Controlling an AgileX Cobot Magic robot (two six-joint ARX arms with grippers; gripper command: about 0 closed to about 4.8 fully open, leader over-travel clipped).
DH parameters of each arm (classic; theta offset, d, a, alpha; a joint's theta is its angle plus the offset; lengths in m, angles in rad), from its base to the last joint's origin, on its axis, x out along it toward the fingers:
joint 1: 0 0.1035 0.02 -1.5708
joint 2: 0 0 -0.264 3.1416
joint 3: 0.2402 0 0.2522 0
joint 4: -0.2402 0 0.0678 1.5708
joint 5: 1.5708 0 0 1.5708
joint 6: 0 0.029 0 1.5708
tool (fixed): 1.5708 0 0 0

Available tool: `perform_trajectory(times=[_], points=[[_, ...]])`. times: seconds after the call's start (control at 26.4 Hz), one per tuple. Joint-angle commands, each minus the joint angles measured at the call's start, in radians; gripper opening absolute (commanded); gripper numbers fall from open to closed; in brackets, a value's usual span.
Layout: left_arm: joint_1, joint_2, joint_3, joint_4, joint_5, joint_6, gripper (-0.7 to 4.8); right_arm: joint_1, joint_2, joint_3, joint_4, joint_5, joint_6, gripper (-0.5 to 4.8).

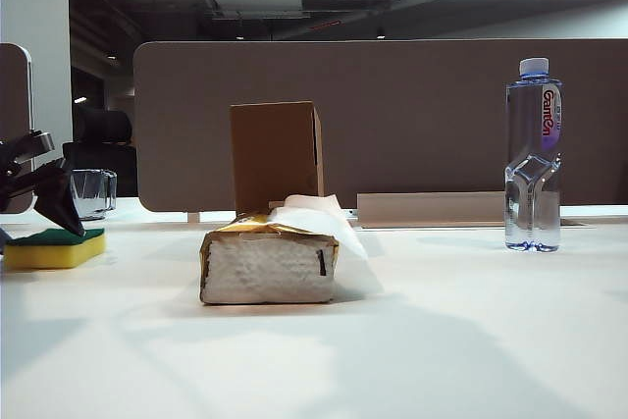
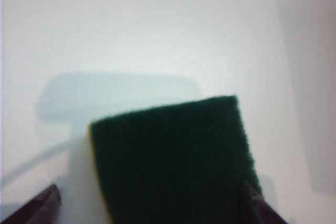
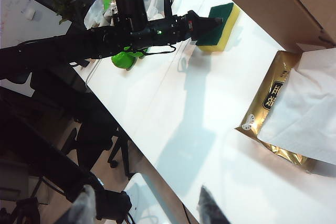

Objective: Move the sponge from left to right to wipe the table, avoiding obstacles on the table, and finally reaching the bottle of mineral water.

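Observation:
The sponge [image 1: 54, 247], yellow foam with a dark green top, lies flat at the far left of the white table [image 1: 442, 340]. My left gripper [image 1: 44, 193] is just above it and open. In the left wrist view its two fingertips [image 2: 37, 208] stand either side of the sponge [image 2: 173, 161], not closed on it. The obstacles sit mid-table: a gold-and-white tissue pack [image 1: 270, 262] and, behind it, an upright cardboard box [image 1: 277, 154]. The bottle of mineral water [image 1: 533, 154] stands at the far right. My right gripper [image 3: 146, 211] hangs open and empty above the table's near edge.
A clear glass cup [image 1: 93, 191] stands behind the sponge at the back left. A low ledge and a brown partition run along the table's far side. The right wrist view shows the left arm [image 3: 131, 32] stretched over the table's end, with office chairs below.

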Motion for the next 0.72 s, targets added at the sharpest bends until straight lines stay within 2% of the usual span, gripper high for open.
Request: perform_trajectory(times=[0.04, 0.15, 0.3, 0.38, 0.42, 0.45, 0.49, 0.72], points=[[-0.001, 0.014, -0.004, -0.030, -0.013, -0.003, 3.46, 0.001, -0.002, 0.005, 0.011, -0.002, -0.006, 2.55], [-0.002, 0.014, -0.004, -0.032, -0.007, -0.003, 3.33, 0.001, -0.002, 0.005, 0.011, 0.003, -0.006, 2.55], [-0.001, 0.016, -0.004, -0.030, -0.013, 0.002, 2.30, 0.001, -0.002, 0.005, 0.012, 0.013, -0.006, 2.53], [-0.001, 0.022, -0.004, -0.027, -0.014, 0.008, 1.46, 0.001, -0.002, 0.005, 0.012, 0.014, -0.006, 2.52], [-0.001, 0.026, -0.004, -0.027, -0.014, 0.008, 0.71, 0.001, -0.002, 0.005, 0.012, 0.013, -0.006, 2.52], [-0.001, 0.026, -0.004, -0.027, -0.014, 0.008, 0.43, 0.001, -0.002, 0.005, 0.012, 0.014, -0.006, 2.52], [-0.001, 0.026, -0.004, -0.027, -0.014, 0.008, -0.08, 0.001, -0.002, 0.005, 0.012, 0.013, -0.006, 2.52], [-0.001, 0.026, -0.004, -0.077, -0.014, 0.098, -0.06, 0.001, -0.002, 0.005, 0.012, 0.013, -0.006, 2.52]])
